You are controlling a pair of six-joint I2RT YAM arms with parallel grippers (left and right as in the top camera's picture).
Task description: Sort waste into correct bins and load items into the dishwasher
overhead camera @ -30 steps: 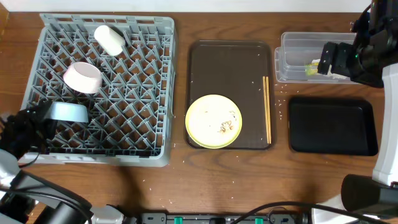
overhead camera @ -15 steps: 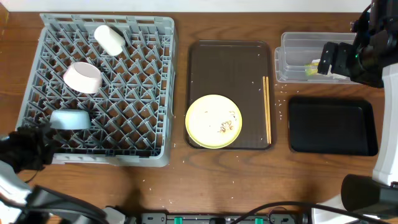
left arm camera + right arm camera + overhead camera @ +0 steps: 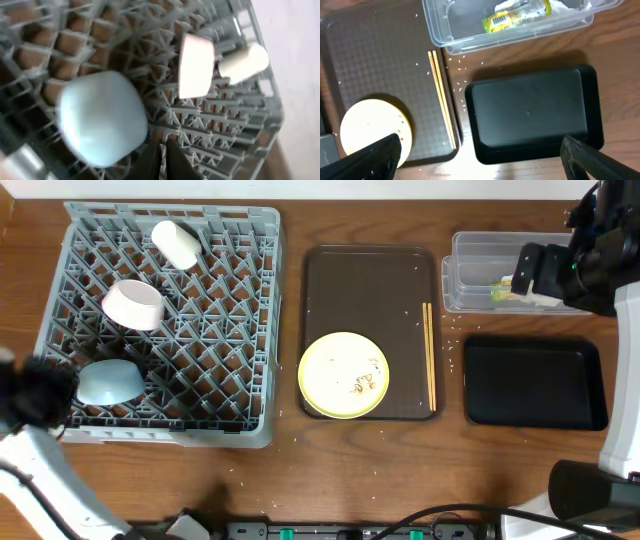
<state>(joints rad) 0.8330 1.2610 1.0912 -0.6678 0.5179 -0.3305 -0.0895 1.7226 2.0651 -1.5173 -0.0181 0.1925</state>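
My left hand (image 3: 162,159), fingers together and empty, hangs with the light blue round bowl (image 3: 102,117) just ahead of it in the grey plastic lattice dish rack (image 3: 210,125), so I should lift straight clear without nudging that bowl.

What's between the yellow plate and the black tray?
Overhead: the chopsticks, lying on the brown tray right of the plate, then scattered crumbs on the table before the black tray.

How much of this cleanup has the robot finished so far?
Done: the white cup, white bowl and light blue bowl sit in the dish rack, and the snack wrapper lies in the clear tub. In hand: nothing; the left gripper is shut and empty. Remaining: the yellow plate and its crumbs.
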